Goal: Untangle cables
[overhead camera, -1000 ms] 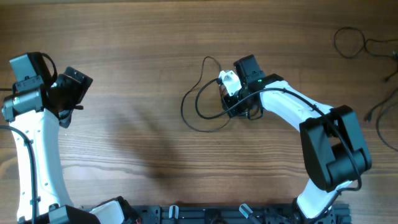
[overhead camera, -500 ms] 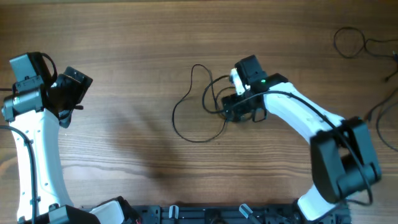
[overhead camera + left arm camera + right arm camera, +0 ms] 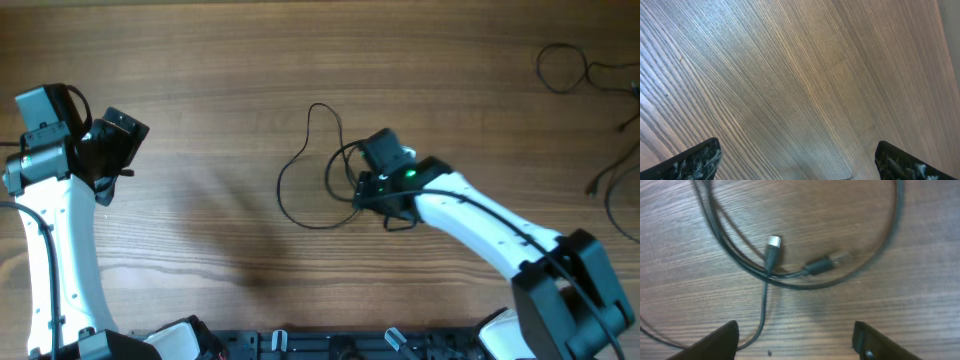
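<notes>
The cables [image 3: 305,170] are thin black cords lying in loose loops at the table's middle. In the right wrist view, strands cross beside a silver-tipped plug [image 3: 773,243] and a second dark plug [image 3: 821,265]. My right gripper [image 3: 372,160] hangs over the right end of the loops. It is open [image 3: 795,330], and its fingers hold nothing. One strand runs down past the left finger [image 3: 715,342]. My left gripper [image 3: 115,140] stays far to the left. It is wide open [image 3: 797,150] over bare wood, away from any cable.
More thin black cords [image 3: 565,68] lie at the table's far right corner, and further strands [image 3: 612,190] run along the right edge. The thick black cable [image 3: 480,200] wired to the right arm runs along its white link.
The right gripper has opened and let the cable go, then shifted slightly left and toward the front. The loop has spread out to the left on the table. The left arm has not moved.
</notes>
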Robot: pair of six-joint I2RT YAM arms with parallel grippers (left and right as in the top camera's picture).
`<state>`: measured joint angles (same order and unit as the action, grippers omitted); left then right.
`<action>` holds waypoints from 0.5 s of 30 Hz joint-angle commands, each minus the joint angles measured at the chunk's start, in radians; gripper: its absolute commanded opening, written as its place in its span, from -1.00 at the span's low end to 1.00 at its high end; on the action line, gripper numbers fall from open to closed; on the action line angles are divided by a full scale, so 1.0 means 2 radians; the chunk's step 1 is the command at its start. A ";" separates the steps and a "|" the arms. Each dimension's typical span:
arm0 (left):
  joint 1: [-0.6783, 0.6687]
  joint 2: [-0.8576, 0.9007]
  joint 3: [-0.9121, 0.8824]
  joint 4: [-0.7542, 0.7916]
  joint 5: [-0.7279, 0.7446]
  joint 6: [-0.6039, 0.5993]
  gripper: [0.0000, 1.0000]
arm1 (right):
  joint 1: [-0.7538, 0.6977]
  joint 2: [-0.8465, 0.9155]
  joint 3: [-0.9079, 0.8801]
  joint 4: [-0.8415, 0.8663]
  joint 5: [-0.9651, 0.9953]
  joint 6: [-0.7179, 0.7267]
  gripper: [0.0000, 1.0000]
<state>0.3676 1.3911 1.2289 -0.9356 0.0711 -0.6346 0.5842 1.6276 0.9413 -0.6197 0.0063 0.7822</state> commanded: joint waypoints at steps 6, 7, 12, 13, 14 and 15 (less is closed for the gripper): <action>0.001 0.001 0.003 0.001 -0.008 -0.005 1.00 | 0.049 0.078 -0.003 0.021 0.087 -0.084 -0.51; 0.001 0.001 0.003 0.001 -0.008 -0.005 1.00 | 0.049 0.077 0.000 0.012 0.070 -0.093 -0.84; 0.001 0.001 0.003 0.001 -0.008 -0.005 1.00 | 0.049 0.059 0.063 -0.138 -0.095 -0.147 -0.91; 0.001 0.001 0.003 0.001 -0.008 -0.005 1.00 | 0.049 0.051 0.073 -0.167 -0.126 -0.166 -0.91; 0.001 0.001 0.003 0.001 -0.008 -0.005 1.00 | 0.049 0.046 0.080 -0.187 -0.128 -0.165 -0.91; 0.001 0.001 0.003 0.001 -0.008 -0.005 1.00 | 0.048 0.043 0.086 -0.195 -0.129 -0.165 -0.91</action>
<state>0.3676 1.3911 1.2289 -0.9352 0.0711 -0.6346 0.6800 1.7523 1.0618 -0.9646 -0.1268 0.5186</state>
